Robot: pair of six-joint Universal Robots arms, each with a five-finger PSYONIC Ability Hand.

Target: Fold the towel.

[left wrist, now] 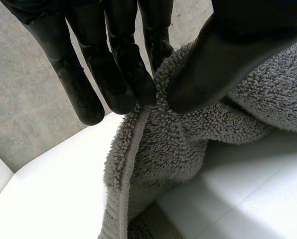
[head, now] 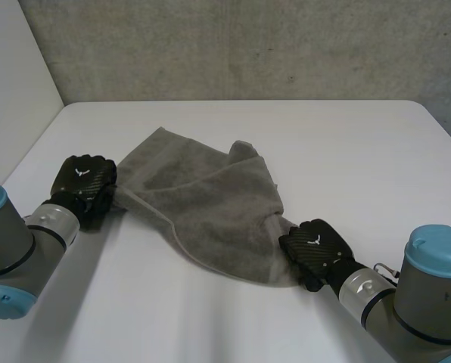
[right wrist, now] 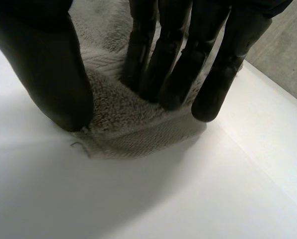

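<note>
Head view: a white rectangular table (head: pixel 346 151) stands against a rough grey concrete wall (head: pixel 248 45), with a plain white wall panel (head: pixel 13 91) at the robot's left. A grey terry-cloth towel (head: pixel 203 204) lies rumpled near the middle of the table, partly doubled over itself, with one flap turned up along its far right side. Nothing else lies on the table, and nothing stands between either hand and the towel.

The left hand (head: pixel 85 181), black with a carbon-weave back, sits at the towel's left edge. The right hand (head: pixel 314 246) sits at the towel's near right corner. The towel stretches between the two hands.

Left wrist view: the fingers (left wrist: pixel 113 64) are nearly straight and close together. Their tips meet the thumb (left wrist: pixel 223 55) across the towel's hemmed edge, so the hand pinches the cloth. The towel hangs from this pinch towards the table below.

Right wrist view: the thumb (right wrist: pixel 44 74) presses down at the hemmed corner of the towel (right wrist: pixel 128 124). The fingers (right wrist: pixel 178 64) press into the cloth just beyond it. A ridge of cloth is bunched between thumb and fingers, so this hand also pinches the towel. The corner rests on the table.
</note>
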